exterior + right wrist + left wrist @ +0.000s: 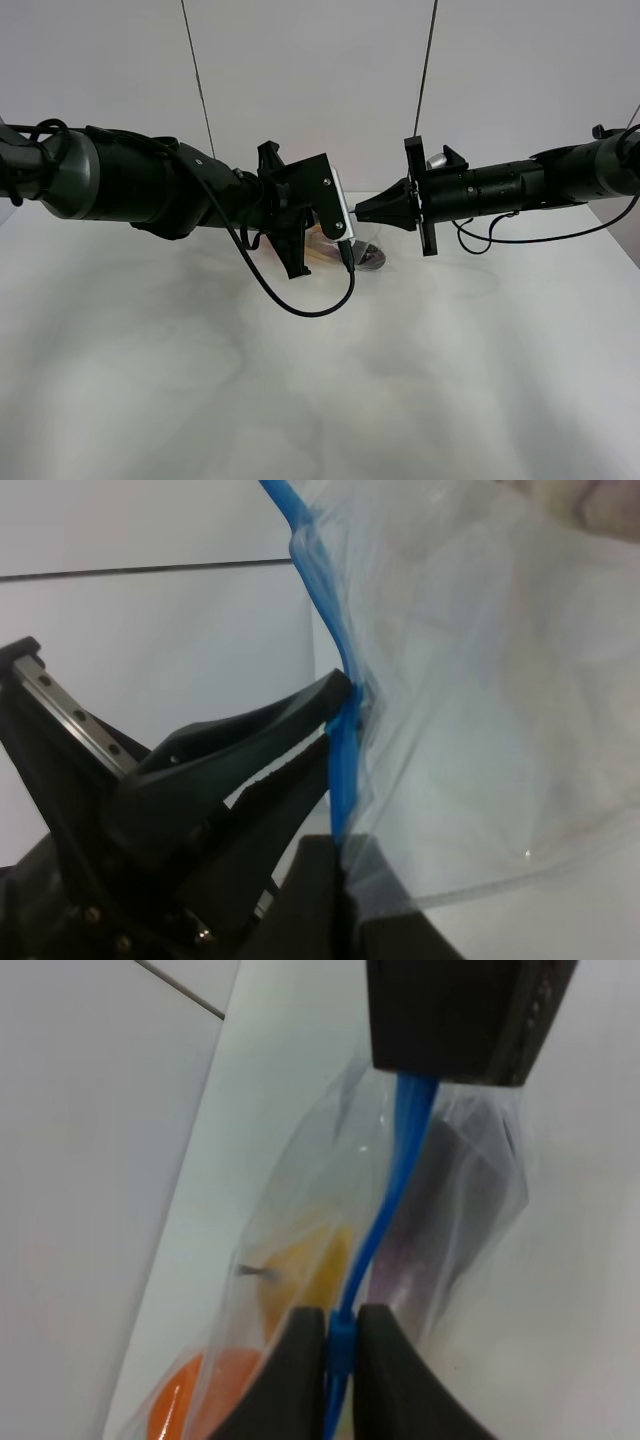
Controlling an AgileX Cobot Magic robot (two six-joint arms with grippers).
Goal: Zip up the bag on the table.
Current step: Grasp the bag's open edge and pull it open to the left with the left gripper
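The bag (pixel 368 258) sits at the back middle of the surface (pixel 320 400) between the 2 arms, its blue zip strip (pixel 385 1210) running from the left jaws to the right jaws, both pairs clamped on it, so the closing pull should follow that line.

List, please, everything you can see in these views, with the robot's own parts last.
bag: one, clear plastic, between the two grippers
zip strip: one, blue, along the bag's edge
orange: one, orange, inside the bag
yellow fruit: one, yellow, inside the bag
aubergine: one, purple, inside the bag
table: one, white, under everything
cables: two, black, one hanging under each arm
left gripper: one, black, shut on the zip strip
right gripper: one, black, shut on the zip strip
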